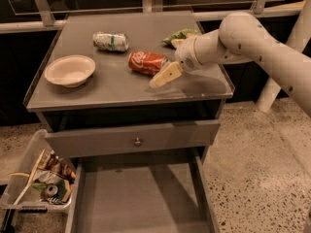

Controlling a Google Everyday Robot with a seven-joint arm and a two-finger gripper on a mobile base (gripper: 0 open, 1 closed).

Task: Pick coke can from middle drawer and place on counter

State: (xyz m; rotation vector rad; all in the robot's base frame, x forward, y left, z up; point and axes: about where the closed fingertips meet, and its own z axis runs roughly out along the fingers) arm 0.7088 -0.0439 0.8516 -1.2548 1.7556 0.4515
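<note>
The coke can point(147, 62) lies on its side on the counter point(121, 89), near the middle and a little to the right. My gripper point(164, 74) is just right of the can's right end, low over the counter, and touches or nearly touches the can. The arm point(243, 38) reaches in from the right. The middle drawer point(141, 198) is pulled out below, and no can shows on its grey floor.
On the counter are a white bowl point(70, 71) at the left, a silver-and-green can point(111, 41) lying at the back and a green bag point(181, 34) behind the gripper. The upper drawer front with knob point(138, 141) is closed. A bin of trash point(41, 183) stands on the floor at the left.
</note>
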